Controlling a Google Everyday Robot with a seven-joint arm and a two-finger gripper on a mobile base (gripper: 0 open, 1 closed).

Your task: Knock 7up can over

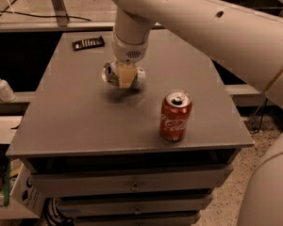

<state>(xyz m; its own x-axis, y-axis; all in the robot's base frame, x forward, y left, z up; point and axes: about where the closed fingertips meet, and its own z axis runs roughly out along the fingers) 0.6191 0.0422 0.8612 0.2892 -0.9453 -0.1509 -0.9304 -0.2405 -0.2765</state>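
gripper (125, 78): clamped across the small whitish-silver, green-marked aluminium 7up can (108, 74) | can: turned sideways, low over mid grey table (61, 121), apart from the upright red Coca-Cola can (175, 117) | why: probably to lay it down toppled

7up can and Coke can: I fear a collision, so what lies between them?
Nothing but bare tabletop, as the camera view shows; the gripper holds the 7up can sideways, apart from the upright Coke can.

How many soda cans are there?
2. The 7up can lies sideways in the gripper over the middle of the table; the red Coca-Cola can stands upright near the front right. None seem hidden.
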